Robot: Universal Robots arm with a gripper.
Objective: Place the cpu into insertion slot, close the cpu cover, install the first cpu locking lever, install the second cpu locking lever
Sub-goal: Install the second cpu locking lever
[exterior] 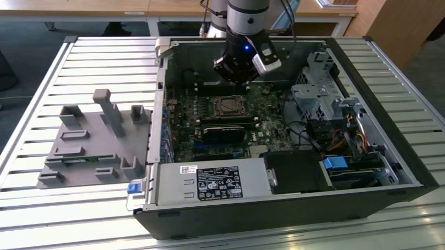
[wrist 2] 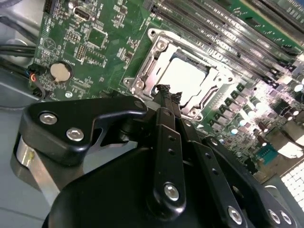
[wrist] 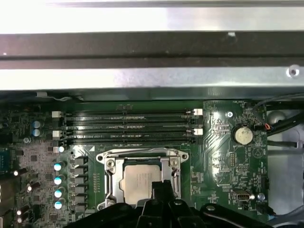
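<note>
While gripper [wrist 2: 167,92] hovers just above socket, fingers pressed together, holding nothing, cpu [wrist: 140,179] sits seated at lower centre of first wrist view, pale metal top flat and smooth. Cover [wrist: 110,178], thin silvery frame, appears down around chip. Judgement: chip light, rigid, fragile underneath; best held by edges only. Cover stiff sheet metal, springy at hinge. Green motherboard [exterior: 182,117] lies mid-frame in exterior view inside black case [exterior: 292,211].

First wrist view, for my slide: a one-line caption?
Pincer hovers at the socket, cpu seated under the closed cover.
</note>
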